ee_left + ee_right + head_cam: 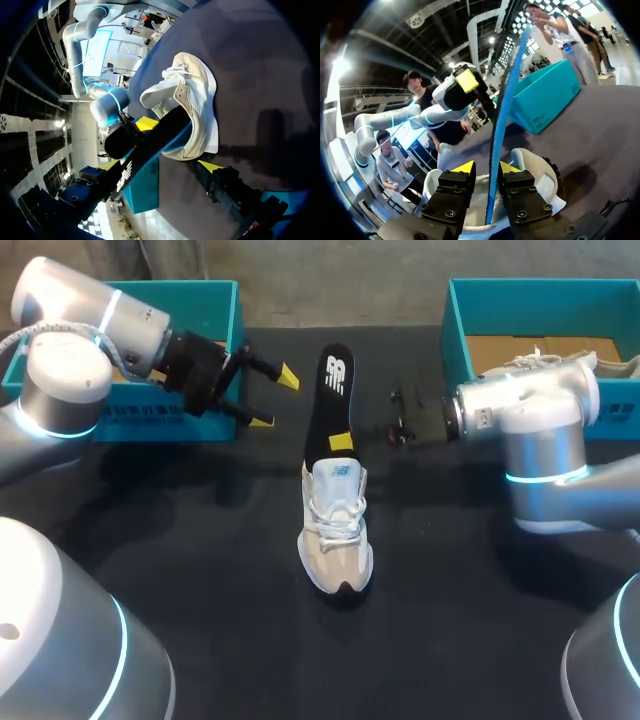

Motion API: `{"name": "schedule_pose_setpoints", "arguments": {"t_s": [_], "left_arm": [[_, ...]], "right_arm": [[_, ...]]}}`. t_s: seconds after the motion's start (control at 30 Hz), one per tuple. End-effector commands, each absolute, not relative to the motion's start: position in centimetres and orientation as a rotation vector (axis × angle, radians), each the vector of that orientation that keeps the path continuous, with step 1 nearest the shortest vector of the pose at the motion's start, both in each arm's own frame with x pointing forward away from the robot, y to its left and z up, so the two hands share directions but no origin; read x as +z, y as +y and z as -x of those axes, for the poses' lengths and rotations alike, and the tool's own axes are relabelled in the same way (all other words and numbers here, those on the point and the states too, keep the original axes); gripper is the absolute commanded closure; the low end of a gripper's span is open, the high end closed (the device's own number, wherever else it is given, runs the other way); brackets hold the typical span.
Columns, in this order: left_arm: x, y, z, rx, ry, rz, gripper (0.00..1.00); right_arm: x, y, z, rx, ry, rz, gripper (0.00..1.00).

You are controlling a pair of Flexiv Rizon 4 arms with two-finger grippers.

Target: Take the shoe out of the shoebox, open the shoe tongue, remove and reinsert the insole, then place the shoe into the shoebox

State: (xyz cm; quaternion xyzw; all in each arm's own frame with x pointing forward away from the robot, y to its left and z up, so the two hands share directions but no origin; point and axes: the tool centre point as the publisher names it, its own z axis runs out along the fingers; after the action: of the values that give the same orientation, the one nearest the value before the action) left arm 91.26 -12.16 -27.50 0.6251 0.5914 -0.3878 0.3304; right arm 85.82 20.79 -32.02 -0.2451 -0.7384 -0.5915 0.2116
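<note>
shoe: a pale lace-up sneaker standing on its sole at the middle of the black table, toe toward the near edge, heel opening toward the far side.
insole: black, its near end tucked into the shoe's opening, the rest running out toward the far edge.
right gripper: comes in from the right, just beyond the shoe's heel. The insole passes edge-on through its middle, lying closer to one side. One yellow tip shows against the insole's near part in the head view. It is part open and not clamped on the insole.
left gripper: left of the insole and apart from it, spread wide with nothing in it.
left shoebox: teal, at the far left, behind the left arm.
right shoebox: teal, at the far right, with a second pale shoe inside.
</note>
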Motion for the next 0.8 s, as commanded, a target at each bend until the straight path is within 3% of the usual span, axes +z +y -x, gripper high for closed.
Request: {"name": "schedule_pose_setpoints", "arguments": {"t_s": [0.03, 0.23, 0.27, 0.8], "left_arm": [[-27.4, -12.3, -91.4, -1.009, 1.547, -1.633, 0.00], [-27.3, -12.1, -91.3, -1.001, 1.551, -1.625, 0.00], [-27.3, -12.1, -91.3, -0.998, 1.554, -1.623, 0.00], [-27.4, -12.2, -91.3, -1.005, 1.561, -1.620, 0.00]], "right_arm": [[-32.0, 21.2, -86.9, -1.575, -2.074, 0.657, 0.75], [-32.3, 21.3, -87.1, -1.541, -2.075, 0.657, 0.81], [-32.4, 21.4, -87.1, -1.528, -2.082, 0.654, 0.99], [-33.3, 21.5, -86.0, -1.430, -2.099, 0.643, 1.00]]}}
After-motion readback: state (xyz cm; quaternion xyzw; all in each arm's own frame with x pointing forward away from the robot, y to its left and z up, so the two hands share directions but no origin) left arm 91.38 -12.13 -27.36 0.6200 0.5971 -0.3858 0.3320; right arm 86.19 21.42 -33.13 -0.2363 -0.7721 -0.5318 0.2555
